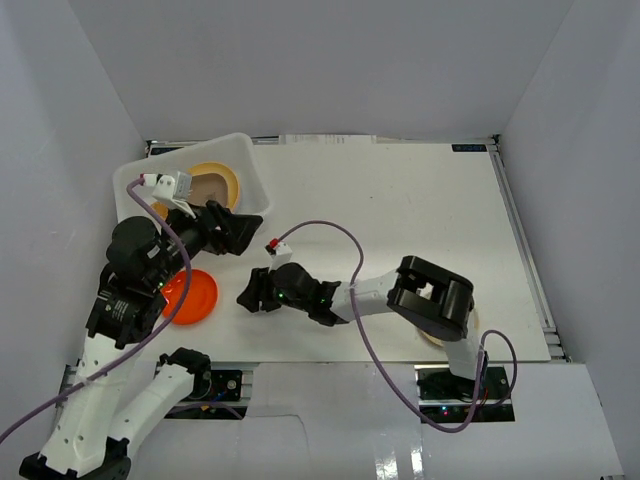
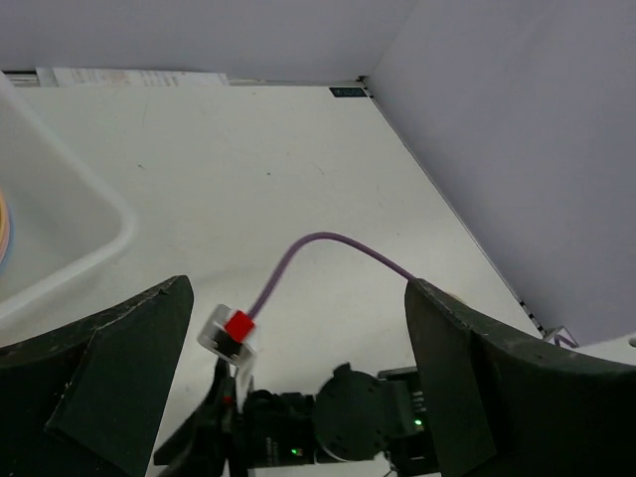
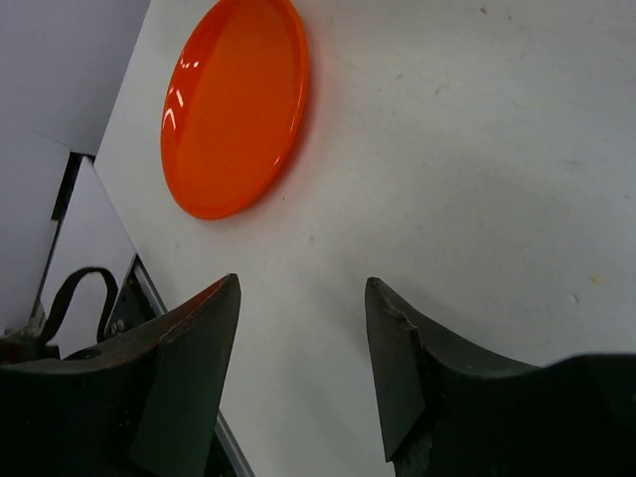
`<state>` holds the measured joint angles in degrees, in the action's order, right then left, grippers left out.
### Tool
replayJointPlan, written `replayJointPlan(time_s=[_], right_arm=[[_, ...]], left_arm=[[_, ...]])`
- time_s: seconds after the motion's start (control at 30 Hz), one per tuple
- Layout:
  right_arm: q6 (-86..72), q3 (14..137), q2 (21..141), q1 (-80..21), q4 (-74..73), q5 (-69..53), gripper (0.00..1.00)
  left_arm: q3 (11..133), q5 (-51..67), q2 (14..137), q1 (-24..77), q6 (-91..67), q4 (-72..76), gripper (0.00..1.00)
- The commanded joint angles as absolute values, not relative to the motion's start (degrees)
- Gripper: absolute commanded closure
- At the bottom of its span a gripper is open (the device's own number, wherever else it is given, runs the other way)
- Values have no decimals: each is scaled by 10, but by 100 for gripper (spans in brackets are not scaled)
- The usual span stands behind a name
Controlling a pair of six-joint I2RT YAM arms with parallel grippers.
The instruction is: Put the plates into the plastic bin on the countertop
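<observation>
Right hand (image 3: pixel 301 298) spread, glossy orange plate (image 3: pixel 234 104) (round, shallow)

The plate (image 1: pixel 192 296) near the table's (image 1: pixel 420 220) left edge is plain bright orange. The bin (image 1: pixel 247 163) is white. It holds a yellow plate (image 1: pixel 232 182) and a brown plate (image 1: pixel 208 188).

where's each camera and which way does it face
top: above and behind, looking down on table, bin, orange plate; left arm and right arm show
left wrist: on left arm, faces the far right corner; its open tool frames right arm
right wrist: low, faces the plate near the left edge; own fingers show
shared: top and right wrist see the plate
</observation>
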<state>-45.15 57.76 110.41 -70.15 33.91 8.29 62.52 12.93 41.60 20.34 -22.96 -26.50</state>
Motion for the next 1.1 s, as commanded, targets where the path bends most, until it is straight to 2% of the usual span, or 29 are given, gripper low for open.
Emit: replayJointPlan(time_s=[0.0,0.23,0.3,0.5,0.53,0.6,0.63,0.67,0.7,0.87,1.07], right_arm=[[-536,661,1169,-706,384,84,41],[-610,796,1308,-714,355,85,45],[-601,852,1332,-714,289,83,46],[-621,881,1372,-690,300,33,49],[-629,888,1378,-685,301,23,51],[-649,885,1385,-680,307,9,65],[-651,873,1383,-679,324,9,72],[-651,868,1381,-679,330,14,86],[-648,862,1372,-679,333,20,90],[-628,763,1301,-681,420,32,92],[-500,672,1116,-684,432,55,92]], left_arm=[[614,159,394,201,-239,-307,2],[606,220,351,201,-251,-338,2],[610,223,343,201,-247,-355,2],[649,243,332,201,-239,-403,2],[653,249,330,200,-238,-406,2],[662,244,326,201,-237,-417,2],[669,237,323,201,-237,-420,2],[671,231,322,200,-237,-423,2],[675,227,321,201,-238,-424,2],[708,227,330,201,-239,-423,2],[737,223,329,201,-241,-382,2]])
